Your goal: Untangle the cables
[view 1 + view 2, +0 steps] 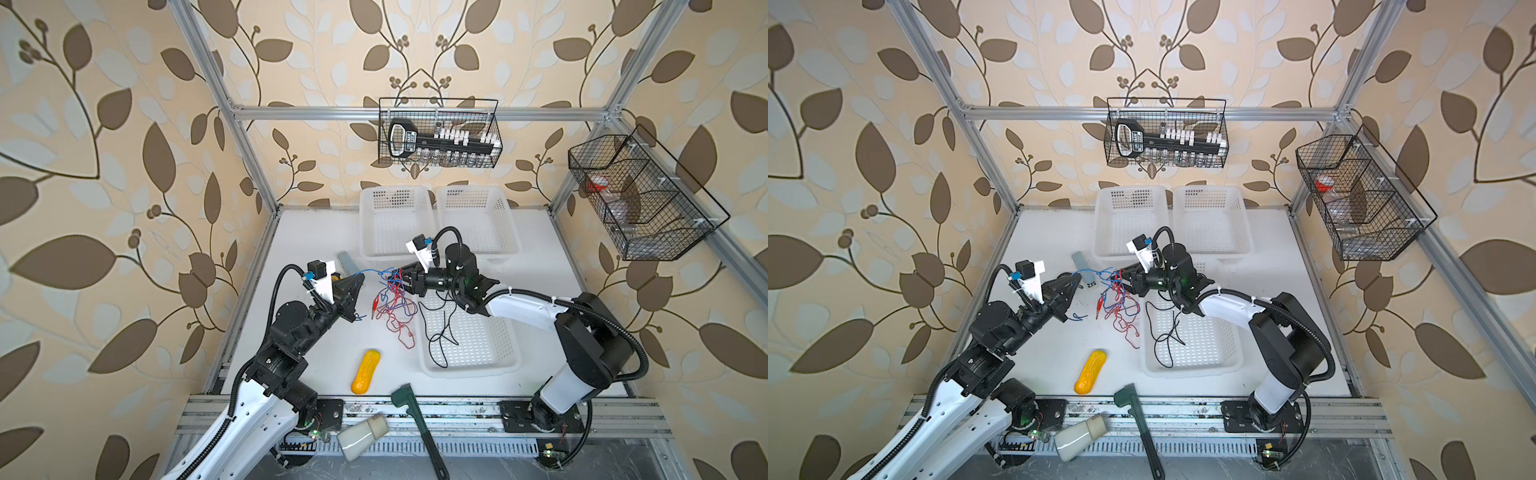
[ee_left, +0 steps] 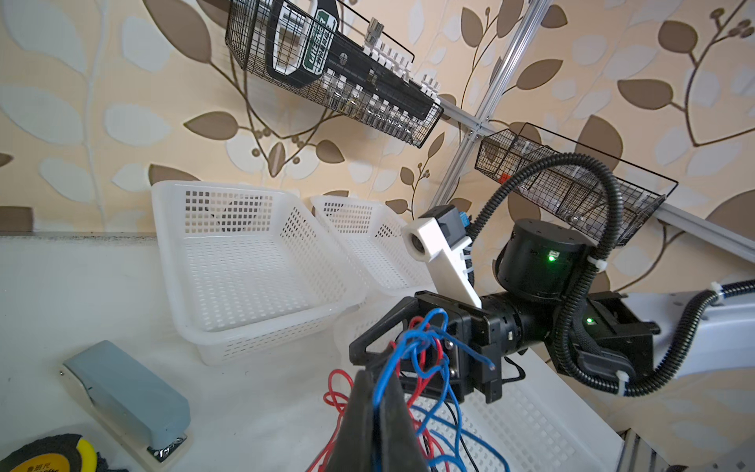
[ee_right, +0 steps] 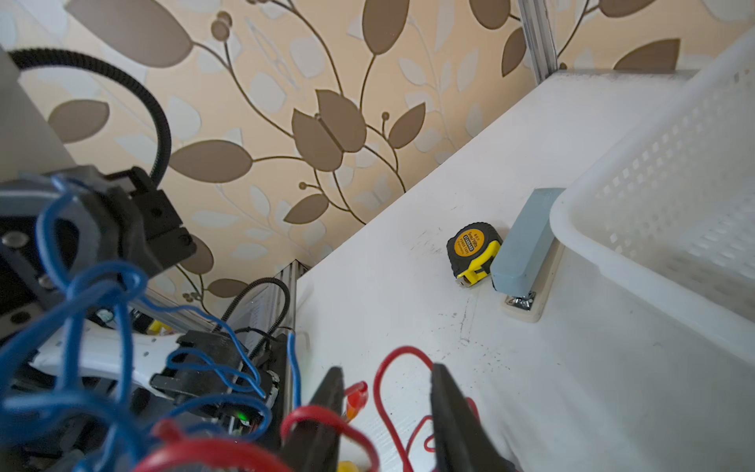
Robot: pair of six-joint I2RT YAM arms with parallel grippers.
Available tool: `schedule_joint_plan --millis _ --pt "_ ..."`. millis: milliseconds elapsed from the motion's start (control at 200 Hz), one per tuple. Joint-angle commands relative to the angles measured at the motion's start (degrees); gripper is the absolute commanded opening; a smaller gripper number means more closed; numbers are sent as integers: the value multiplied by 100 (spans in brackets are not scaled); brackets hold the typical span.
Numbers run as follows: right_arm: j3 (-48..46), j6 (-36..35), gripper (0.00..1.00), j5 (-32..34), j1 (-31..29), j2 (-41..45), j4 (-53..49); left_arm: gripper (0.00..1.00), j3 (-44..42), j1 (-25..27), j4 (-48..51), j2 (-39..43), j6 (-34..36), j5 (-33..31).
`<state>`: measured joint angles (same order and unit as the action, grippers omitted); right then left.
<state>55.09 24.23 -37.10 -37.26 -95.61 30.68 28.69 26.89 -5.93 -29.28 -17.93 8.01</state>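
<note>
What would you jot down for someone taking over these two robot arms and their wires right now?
Left gripper: shut on the blue cable.
Right gripper: open, with a red cable loop between its fingers.
Cables: red and blue are knotted between the grippers, tails on the table; the black cable lies mostly in the near white basket.
Done: black cable separated.
To do: pull red and blue apart.

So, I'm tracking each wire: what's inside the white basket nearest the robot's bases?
A looped black cable lies in the basket. The right arm covers its far end, hiding whatever is there.
</note>
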Motion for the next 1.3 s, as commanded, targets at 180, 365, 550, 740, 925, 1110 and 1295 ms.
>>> schedule_joint_plan --millis 180,365,550,740,925,1110,1295 --pt "343 72 0 1070 -53 -302 -244 0 290 -62 -148 237 -93 -1271" --pt "374 170 0 1352 -54 -488 -230 0 721 -62 125 550 -48 -2371" --pt "337 92 0 1786 -85 -514 -459 0 1225 -62 405 685 114 -2855" --pt "358 -145 0 2178 -129 -458 -745 0 1632 -66 591 721 331 -3203" --pt "340 -260 0 2503 -150 -449 -947 0 1967 -62 822 805 581 -3482" --pt "234 -243 0 2664 -135 -397 -958 0 2097 -62 1030 1122 873 -4015" --pt "342 -374 0 2716 -181 -365 -1110 0 2115 -63 1256 1253 886 -4063"
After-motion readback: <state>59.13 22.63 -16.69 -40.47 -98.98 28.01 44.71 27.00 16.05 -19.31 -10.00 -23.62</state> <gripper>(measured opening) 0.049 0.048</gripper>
